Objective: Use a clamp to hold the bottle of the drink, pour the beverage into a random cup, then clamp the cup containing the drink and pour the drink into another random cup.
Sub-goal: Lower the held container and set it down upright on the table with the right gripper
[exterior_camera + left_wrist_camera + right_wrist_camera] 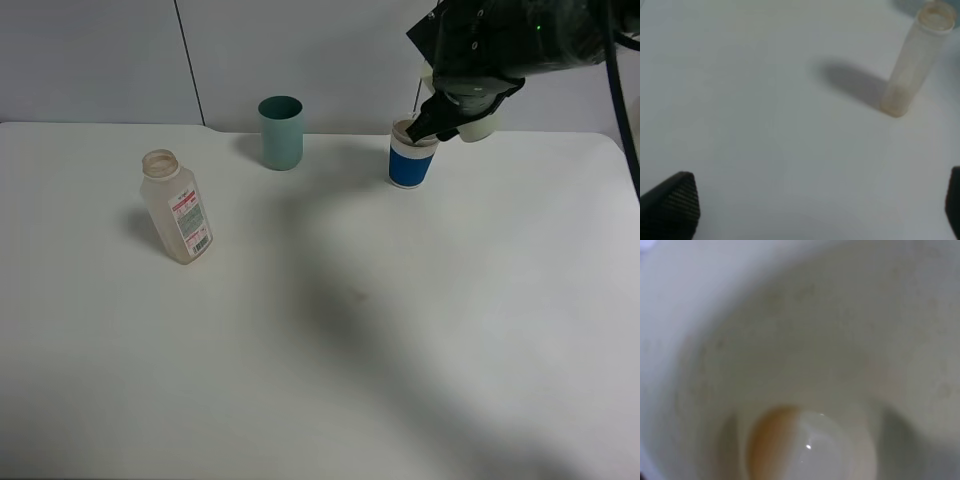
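Two cups matter now. The pale green tumbler (pixel 482 122) is up in the right gripper (pixel 440 122), jaws shut on it, tipped over so its mouth leans toward the blue-and-white cup (pixel 411 157) standing directly below and just left of it on the white table (pixel 400 330). That is the relation the pour turns on: the tumbler's long axis is tilted well off upright, its lip hanging just above the short cup's rim, nearly touching as far as I can tell from the overhead view. The right wrist camera looks straight down the tumbler's inside (pixel 800 340), and only a small pool of brown beverage (pixel 771 440) sits at the low edge of the bottom, so I judge the second pour is close to finished or has little left to give.

The bottle (pixel 178 207) stands upright and looks empty, far off on the left side. The left gripper (pixel 810 210) hangs near it with its jaws spread wide, holding nothing. A teal cup (pixel 281 132) stands at the back, between bottle and blue cup, well clear of the pour. Nothing blocks the right arm.
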Available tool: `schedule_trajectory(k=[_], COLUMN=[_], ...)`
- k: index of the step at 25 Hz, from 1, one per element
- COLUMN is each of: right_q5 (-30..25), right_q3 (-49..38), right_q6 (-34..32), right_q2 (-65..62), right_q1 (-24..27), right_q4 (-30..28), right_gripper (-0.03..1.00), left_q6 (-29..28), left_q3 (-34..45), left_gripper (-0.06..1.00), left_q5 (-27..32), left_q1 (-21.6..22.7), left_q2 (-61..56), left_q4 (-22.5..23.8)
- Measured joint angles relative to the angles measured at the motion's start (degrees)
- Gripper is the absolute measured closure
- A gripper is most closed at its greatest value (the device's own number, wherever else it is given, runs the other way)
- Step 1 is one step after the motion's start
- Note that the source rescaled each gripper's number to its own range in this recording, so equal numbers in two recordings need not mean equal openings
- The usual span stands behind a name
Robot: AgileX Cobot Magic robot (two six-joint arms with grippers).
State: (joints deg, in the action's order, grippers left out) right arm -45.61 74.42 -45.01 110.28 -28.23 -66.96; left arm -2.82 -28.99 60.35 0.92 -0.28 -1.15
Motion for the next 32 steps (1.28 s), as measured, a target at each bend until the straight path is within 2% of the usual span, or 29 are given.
schedule_trajectory(k=[9, 13, 15, 17, 18, 19, 20, 21, 24, 25, 28, 32], right_q5=[4.5, 8.4, 12.9, 20.0, 27.2, 31.4, 31.4, 35.0, 46.3, 53.3, 59.8, 63.1], right_q3=[0.1, -0.2, -1.2, -3.6, -6.7, -8.9, -8.9, -10.9, -18.3, -23.1, -27.4, -29.9], right_q6=[0.2, 3.1, 7.9, 15.6, 23.4, 28.1, 28.1, 31.9, 41.6, 44.3, 45.3, 45.4], right_q2=[-8.4, -12.0, -13.5, -14.3, -14.9, -15.0, -15.0, -15.1, -15.1, -15.1, -15.1, -15.1], right_q1=[-7.0, -9.5, -10.2, -10.6, -10.6, -10.7, -10.7, -10.7, -10.8, -10.2, -8.3, -6.4], right_q4=[9.7, 17.4, 22.9, 29.1, 35.4, 39.2, 39.2, 43.0, 52.0, 55.9, 59.1, 60.1], right_gripper=[0.97, 0.97, 0.97, 0.97, 0.97, 0.97, 0.97, 0.97, 0.97, 0.97, 0.97, 0.97], left_q6=[0.0, 0.0, 0.0, 0.0, 0.0, 0.0, 0.0, 0.0, 0.0, 0.0, 0.0, 0.0], left_q3=[0.0, 0.0, 0.0, 0.0, 0.0, 0.0, 0.0, 0.0, 0.0, 0.0, 0.0, 0.0], left_gripper=[-0.06, -0.06, -0.06, -0.06, -0.06, -0.06, -0.06, -0.06, -0.06, -0.06, -0.06, -0.06], left_q5=[0.0, 0.0, 0.0, 0.0, 0.0, 0.0, 0.0, 0.0, 0.0, 0.0, 0.0, 0.0], left_q1=[0.0, 0.0, 0.0, 0.0, 0.0, 0.0, 0.0, 0.0, 0.0, 0.0, 0.0, 0.0], left_q2=[0.0, 0.0, 0.0, 0.0, 0.0, 0.0, 0.0, 0.0, 0.0, 0.0, 0.0, 0.0], left_q4=[0.0, 0.0, 0.0, 0.0, 0.0, 0.0, 0.0, 0.0, 0.0, 0.0, 0.0, 0.0])
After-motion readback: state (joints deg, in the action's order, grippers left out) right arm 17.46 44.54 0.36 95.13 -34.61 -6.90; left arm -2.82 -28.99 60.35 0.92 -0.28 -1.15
